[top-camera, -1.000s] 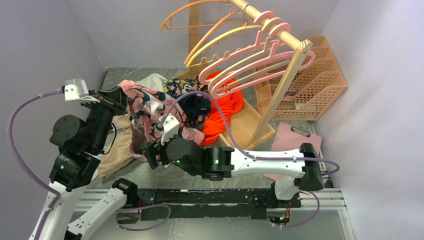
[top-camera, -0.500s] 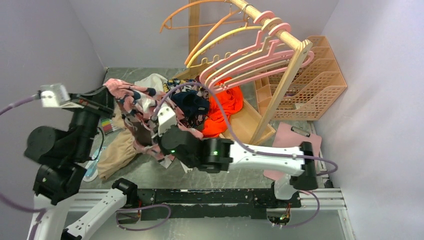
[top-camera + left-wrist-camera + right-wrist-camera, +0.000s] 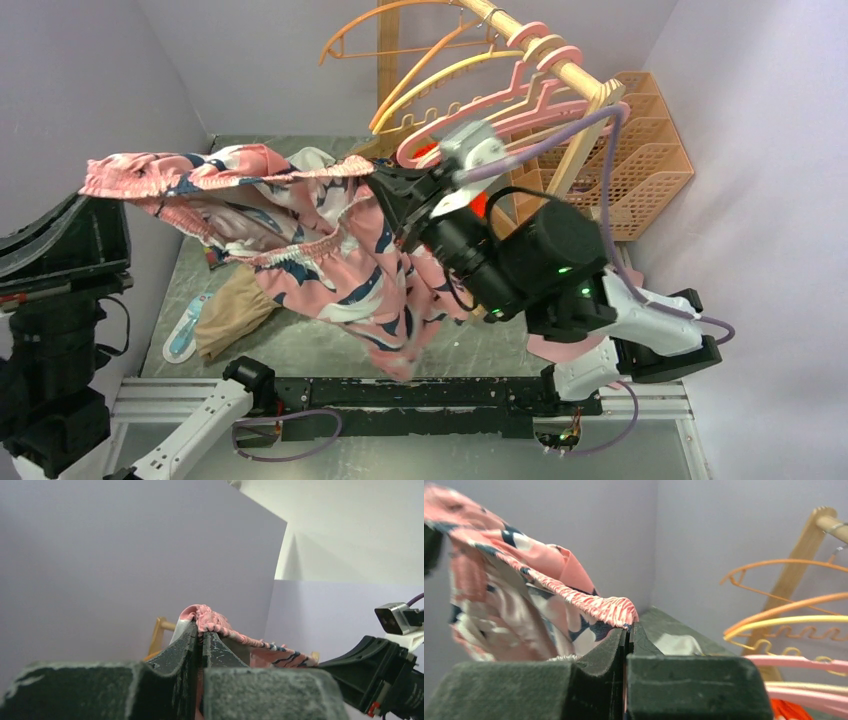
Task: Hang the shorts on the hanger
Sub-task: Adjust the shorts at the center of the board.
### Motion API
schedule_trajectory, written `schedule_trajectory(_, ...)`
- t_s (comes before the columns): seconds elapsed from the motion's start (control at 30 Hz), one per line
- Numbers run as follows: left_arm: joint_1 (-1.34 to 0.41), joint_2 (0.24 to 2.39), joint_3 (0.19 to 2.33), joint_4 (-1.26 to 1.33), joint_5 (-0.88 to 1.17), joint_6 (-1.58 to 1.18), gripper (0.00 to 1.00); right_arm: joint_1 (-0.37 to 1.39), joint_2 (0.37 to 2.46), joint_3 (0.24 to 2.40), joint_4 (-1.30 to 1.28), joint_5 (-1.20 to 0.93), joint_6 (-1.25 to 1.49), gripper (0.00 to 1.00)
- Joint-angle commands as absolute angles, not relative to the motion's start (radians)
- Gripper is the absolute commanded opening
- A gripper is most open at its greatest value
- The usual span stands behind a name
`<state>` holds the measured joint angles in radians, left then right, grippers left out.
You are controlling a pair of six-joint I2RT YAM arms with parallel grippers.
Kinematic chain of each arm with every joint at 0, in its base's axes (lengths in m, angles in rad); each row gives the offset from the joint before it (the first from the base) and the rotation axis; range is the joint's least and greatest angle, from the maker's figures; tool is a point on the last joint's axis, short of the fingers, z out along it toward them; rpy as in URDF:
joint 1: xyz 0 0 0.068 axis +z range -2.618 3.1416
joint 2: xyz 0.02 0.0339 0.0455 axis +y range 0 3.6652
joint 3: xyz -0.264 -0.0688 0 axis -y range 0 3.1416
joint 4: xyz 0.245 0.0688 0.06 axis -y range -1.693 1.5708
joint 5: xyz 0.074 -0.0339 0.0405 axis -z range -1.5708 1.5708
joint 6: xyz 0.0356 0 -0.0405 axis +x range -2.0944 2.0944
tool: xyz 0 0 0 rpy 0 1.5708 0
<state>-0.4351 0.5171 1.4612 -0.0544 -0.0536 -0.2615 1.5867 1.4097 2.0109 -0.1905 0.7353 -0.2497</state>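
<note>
The pink whale-print shorts point(image 3: 330, 255) hang in the air, their gathered waistband stretched between my two grippers. My left gripper point(image 3: 92, 198) is shut on the waistband's left end; in the left wrist view its jaws point(image 3: 202, 632) pinch the ruffled pink edge point(image 3: 215, 622). My right gripper point(image 3: 380, 180) is shut on the waistband's right end, and the right wrist view shows that gripper point(image 3: 629, 630) with the fabric point(image 3: 549, 580) trailing off to the left. The pink hanger point(image 3: 520, 105) hangs on the wooden rail just behind the right gripper, its arm also in the right wrist view point(image 3: 794, 661).
The wooden rack point(image 3: 560, 170) also carries orange hangers point(image 3: 400, 30) and a yellow hanger point(image 3: 440, 85). An orange basket point(image 3: 640, 160) stands at the back right. A beige garment point(image 3: 230, 315), a white cloth point(image 3: 315, 160) and a light-blue item point(image 3: 185, 335) lie on the table below the shorts.
My right gripper closed on the waistband and rose toward the rack. The left arm swung up and left. The shorts came off the pile and now hang spread between the grippers.
</note>
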Motion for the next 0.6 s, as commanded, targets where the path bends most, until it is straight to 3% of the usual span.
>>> schedule_trajectory(0.0,-0.432,0.540,1.404,-0.066,-0.057,-0.280,0.07,1.585,1.417,1.813,-0.069,0.858,-0.400,0.00)
schedule_trajectory(0.23,-0.432,0.472,1.191,-0.287,-0.139,-0.357,0.07,1.543,1.372,1.540,-0.127,0.950,-0.275,0.00)
schedule_trajectory(0.37,-0.433,0.435,1.058,-0.414,-0.237,-0.468,0.07,1.346,1.394,1.581,-0.411,0.814,0.039,0.00)
schedule_trajectory(0.57,-0.433,0.469,1.001,-0.610,-0.357,-0.600,0.07,1.324,1.404,1.632,-0.401,0.785,0.034,0.00)
